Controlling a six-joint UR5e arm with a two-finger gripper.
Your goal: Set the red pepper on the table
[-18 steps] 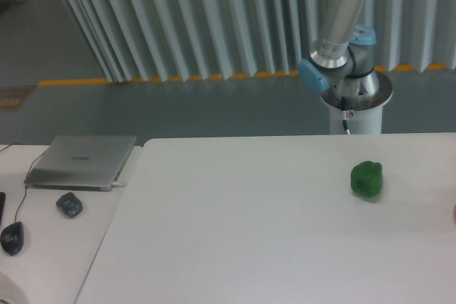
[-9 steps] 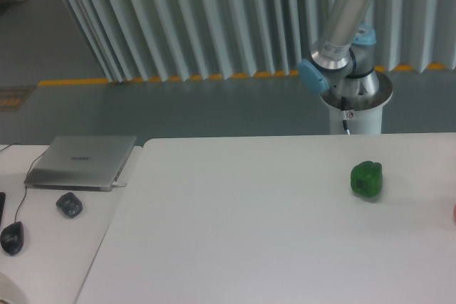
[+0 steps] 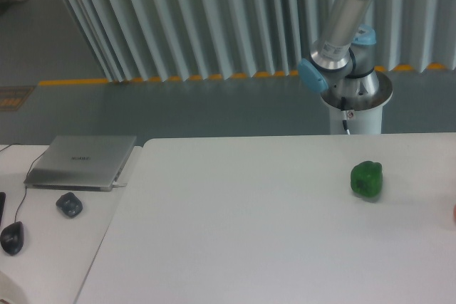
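Note:
The white table [image 3: 256, 226] fills the lower part of the camera view. A thin sliver of red [image 3: 454, 211] touches the right frame edge over the table; too little shows to tell whether it is the red pepper. Of the arm, only the base [image 3: 355, 97], a grey link [image 3: 342, 19] rising to a blue joint at the top edge and part of the next link at the top right are visible. The gripper is out of view.
A green bell pepper [image 3: 367, 179] sits on the table towards the right. On the adjoining desk at left lie a closed laptop [image 3: 82, 161], a small dark object [image 3: 69, 205] and a mouse [image 3: 11, 237]. White slatted panels stand behind.
The arm's upper link and top joint leaned slightly to the right a second ago, then stayed still. The green pepper has not moved.

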